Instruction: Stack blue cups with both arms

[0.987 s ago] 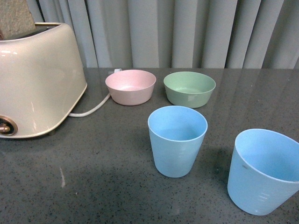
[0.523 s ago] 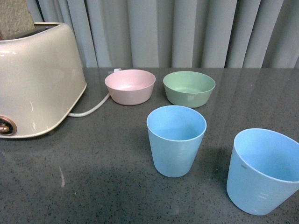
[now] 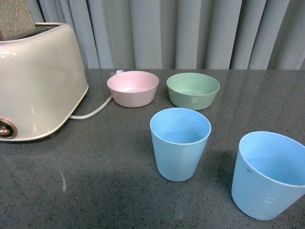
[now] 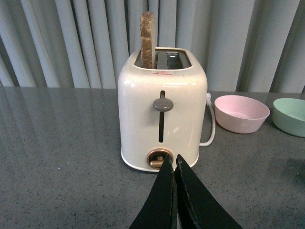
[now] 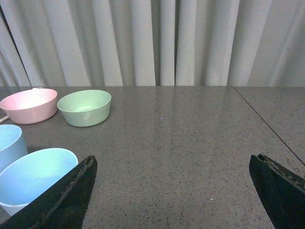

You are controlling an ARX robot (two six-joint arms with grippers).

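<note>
The left gripper [image 4: 173, 164], pressed together, faces a cream toaster [image 4: 162, 124] on the grey counter [image 4: 57, 143]. Toast [image 4: 147, 40] sticks out on top. A pink bowl [image 4: 241, 113] and green bowl [image 4: 290, 116] sit nearby.

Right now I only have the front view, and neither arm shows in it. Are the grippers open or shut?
Observer: The left gripper is shut with its fingertips together. It holds nothing and points at the toaster.
Operator: And the right one?
Observer: The right gripper is wide open and empty. In its wrist view one finger overlaps the nearer blue cup. I cannot tell whether they touch.
</note>
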